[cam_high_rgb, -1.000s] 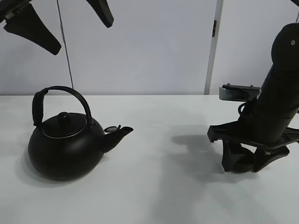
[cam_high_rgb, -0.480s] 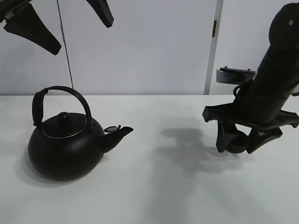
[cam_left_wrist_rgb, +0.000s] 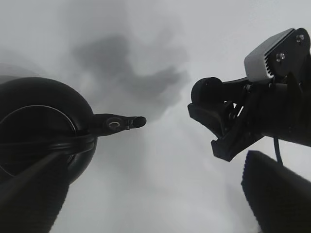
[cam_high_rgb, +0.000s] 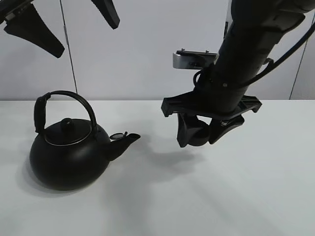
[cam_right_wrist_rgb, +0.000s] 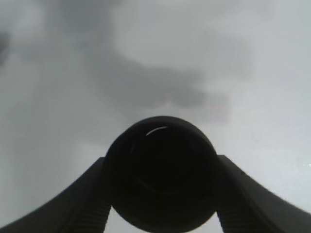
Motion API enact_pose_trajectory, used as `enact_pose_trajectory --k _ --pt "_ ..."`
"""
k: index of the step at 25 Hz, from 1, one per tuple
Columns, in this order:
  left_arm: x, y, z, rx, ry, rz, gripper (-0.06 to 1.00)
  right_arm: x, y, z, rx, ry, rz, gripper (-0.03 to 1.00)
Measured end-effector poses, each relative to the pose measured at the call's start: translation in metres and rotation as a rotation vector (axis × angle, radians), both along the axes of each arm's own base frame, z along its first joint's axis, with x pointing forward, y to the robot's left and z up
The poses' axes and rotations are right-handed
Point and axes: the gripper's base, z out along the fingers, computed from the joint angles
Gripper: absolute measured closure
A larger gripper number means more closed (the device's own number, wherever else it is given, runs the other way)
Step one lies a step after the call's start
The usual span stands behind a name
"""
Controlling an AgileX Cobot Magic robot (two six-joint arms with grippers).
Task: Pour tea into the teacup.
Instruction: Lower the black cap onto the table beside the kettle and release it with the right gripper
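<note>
Black teacup [cam_high_rgb: 196,133] is hanging above the table [cam_high_rgb: 162,201], clamped in the right gripper [cam_high_rgb: 199,137], with the kettle [cam_high_rgb: 68,158] standing well apart, spout pointing toward it, while the left gripper [cam_high_rgb: 86,38] is hovering over the kettle, jaws spread.

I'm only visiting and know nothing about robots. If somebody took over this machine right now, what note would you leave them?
Right gripper: shut on the small round black handleless teacup, held in the air above the white table.
Left gripper: open, high above the large round black kettle with arched handle, touching nothing.
The kettle stands upright on the table, its spout pointing toward the cup.
Done: cup lifted off the table.
Left: probably bring the cup by the spout, take the kettle's handle, and pour. No pouring has begun.
</note>
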Motion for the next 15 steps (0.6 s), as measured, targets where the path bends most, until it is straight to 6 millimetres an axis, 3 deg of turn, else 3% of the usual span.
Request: enact_pose_trajectory --k 11,15 --pt "0.000 0.000 0.000 0.000 0.000 0.000 0.25 -0.005 0.047 -0.031 -0.039 0.029 0.138 0.57" --pt "0.000 0.000 0.000 0.000 0.000 0.000 0.25 0.000 0.053 -0.039 -0.055 0.047 0.149 0.57"
